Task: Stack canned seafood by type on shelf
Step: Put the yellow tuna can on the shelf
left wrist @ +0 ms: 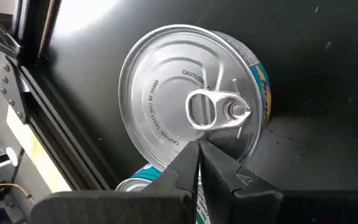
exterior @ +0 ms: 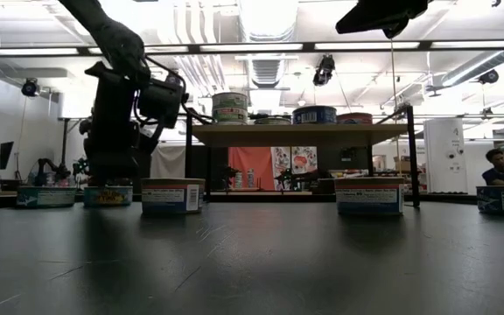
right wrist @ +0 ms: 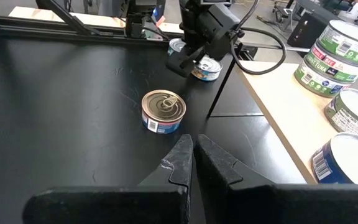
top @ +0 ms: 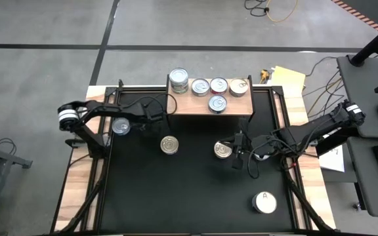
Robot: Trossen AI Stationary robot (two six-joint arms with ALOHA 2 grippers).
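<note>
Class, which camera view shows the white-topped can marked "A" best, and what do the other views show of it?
The high view: the white-topped can sits alone on the black tabletop, its "A" plainly readable from above. The low view shows cans only side-on, so which one it is cannot be told. Neither wrist view shows it.

Surface (top: 189,196): black, with light wood side edges. Shelf (top: 189,105): natural wood. Stacked tins (right wrist: 328,59): green-and-white labels. Tin (left wrist: 191,106) on the black top: silver lid, teal-and-yellow side band. White-topped tin (top: 264,202): marked "A".
</note>
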